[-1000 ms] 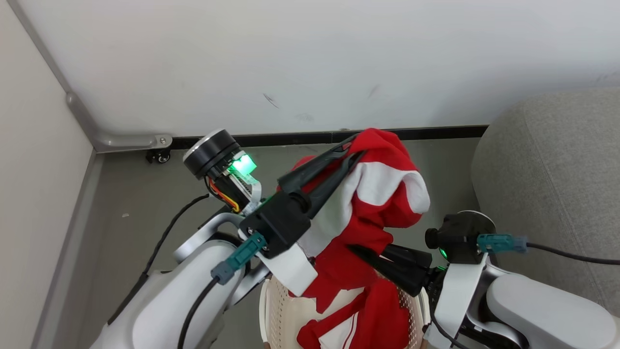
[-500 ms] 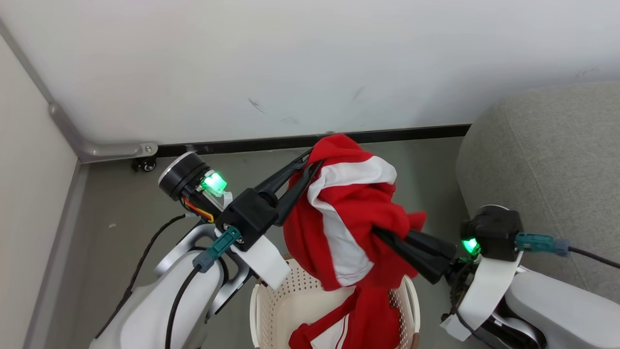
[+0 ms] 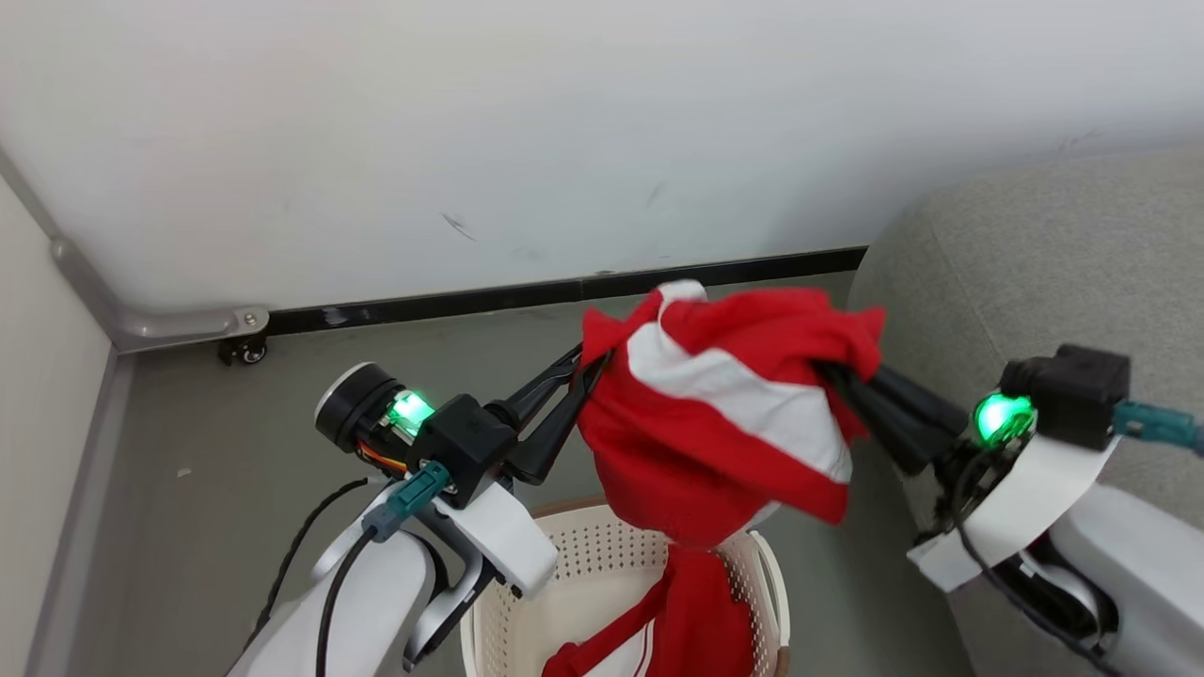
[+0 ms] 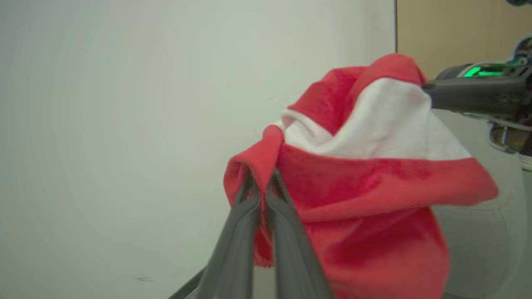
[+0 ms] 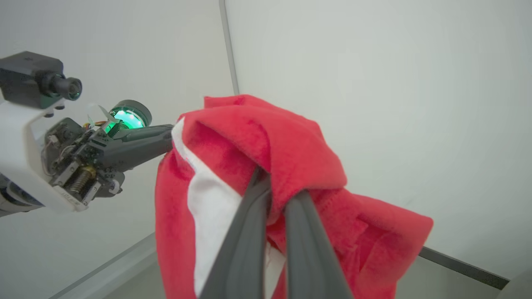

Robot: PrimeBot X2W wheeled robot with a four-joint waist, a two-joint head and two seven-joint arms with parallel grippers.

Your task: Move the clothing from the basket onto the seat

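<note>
Left gripper [image 3: 588, 362] and right gripper [image 3: 831, 370] each pinch the red-and-white clothing [image 3: 715, 432], slung between them above the basket [image 3: 583, 574], another piece lying inside; the grey seat [image 3: 1025, 254] lies rightward, nearest the right arm.
</note>
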